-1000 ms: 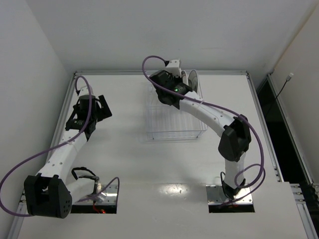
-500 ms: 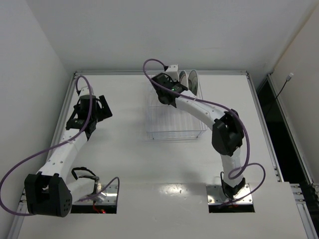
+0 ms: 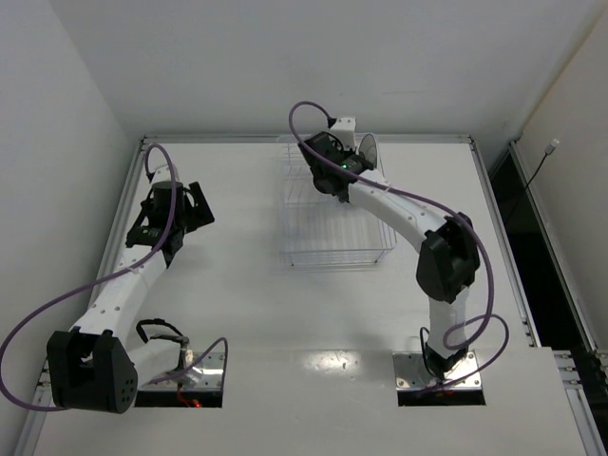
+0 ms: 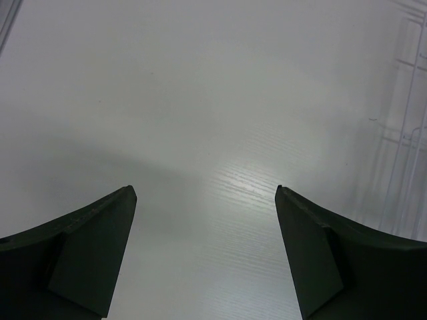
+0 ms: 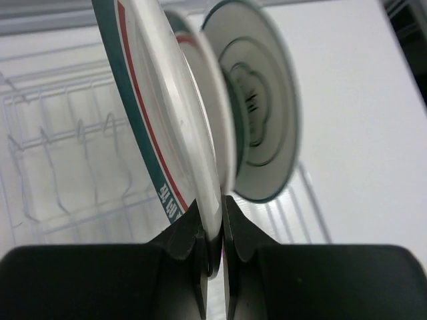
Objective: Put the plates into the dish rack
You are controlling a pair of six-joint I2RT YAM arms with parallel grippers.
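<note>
In the right wrist view my right gripper [image 5: 212,217] is shut on the lower edge of a white plate [image 5: 157,107] with a teal rim and red ring, held upright on edge above the dish rack [image 5: 60,160]. Right behind it stand a second teal-rimmed plate [image 5: 208,113] and a grey-white plate with a dark drawing [image 5: 261,113]. From above, the right gripper [image 3: 334,157] hangs over the far right end of the wire dish rack [image 3: 328,237], beside a standing plate [image 3: 369,152]. My left gripper [image 3: 195,204] is open and empty over bare table.
The rack's left slots [image 5: 40,140] hold nothing. The left wrist view shows my open left gripper [image 4: 205,193] above the white table [image 4: 200,100], with the rack's edge [image 4: 407,133] at the far right. Walls close the table at the left and back.
My right arm has carried the held plate to the right and farther back, up against the plates standing in the rack. The left arm has not moved.
</note>
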